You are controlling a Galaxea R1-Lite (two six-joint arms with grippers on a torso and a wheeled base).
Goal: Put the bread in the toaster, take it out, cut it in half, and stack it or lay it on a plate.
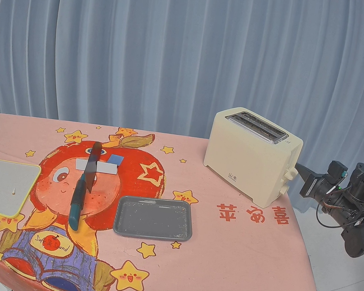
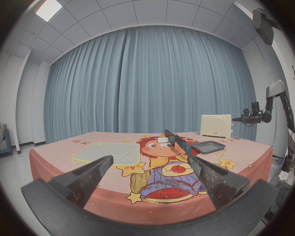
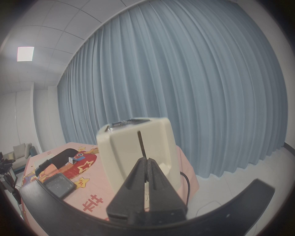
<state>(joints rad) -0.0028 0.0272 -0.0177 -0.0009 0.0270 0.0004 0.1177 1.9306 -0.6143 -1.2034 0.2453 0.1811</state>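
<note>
Cream toaster (image 1: 249, 157), knife (image 1: 84, 182), tray (image 1: 154, 217), board (image 1: 0, 186), one each; left hand (image 2: 150, 161) open, right hand (image 3: 147, 160) closed.

The cream toaster (image 1: 251, 157) stands upright at the worktop's (image 1: 241, 259) far right from me. The teal-handled knife (image 1: 83, 187) lies mid-worktop, blade pointing away. The grey rectangular plate (image 1: 154, 218) lies flat just beside it, on my right.

Right arm (image 1: 361, 228): matte black, cylindrical joint housings, thin black cable (image 1: 325, 226) looped under the wrist. Right tool (image 1: 299, 166): black fingers (image 3: 135, 181) tapering to a narrow wedge. Left tool (image 2: 150, 163): two black tapered, rough-faced fingers on a curved black bracket (image 2: 147, 221)
</note>
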